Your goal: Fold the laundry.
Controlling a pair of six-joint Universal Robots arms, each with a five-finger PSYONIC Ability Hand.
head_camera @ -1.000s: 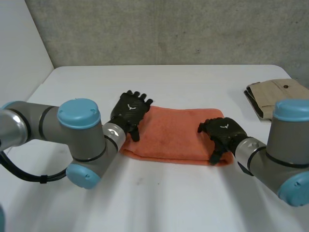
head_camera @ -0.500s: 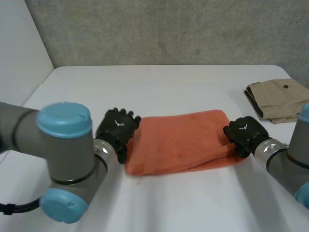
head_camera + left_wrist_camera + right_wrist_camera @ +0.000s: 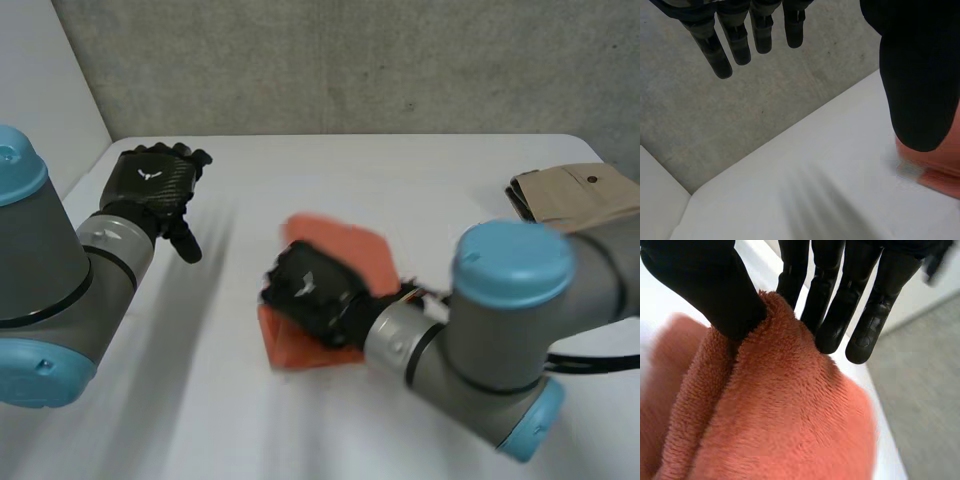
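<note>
In the head view, the orange towel [image 3: 350, 250] is being held bunched on the counter [image 3: 420, 165], with the right robot hand [image 3: 308, 290] sitting on the near part of the towel. The left robot hand [image 3: 152, 182] is being carried well apart from the towel, off its left side. A beige folded garment [image 3: 578, 198] is lying well apart from the towel on its right.

In the left wrist view, the left robot hand's fingers [image 3: 735, 40] are being kept straight and empty, with the towel just past the thumb.

In the right wrist view, a raised fold of the towel is being pinched between the right robot hand's thumb and fingers [image 3: 840, 295]. The right robot hand is being judged the nearer; the towel's long axis cannot be told while it is bunched.
</note>
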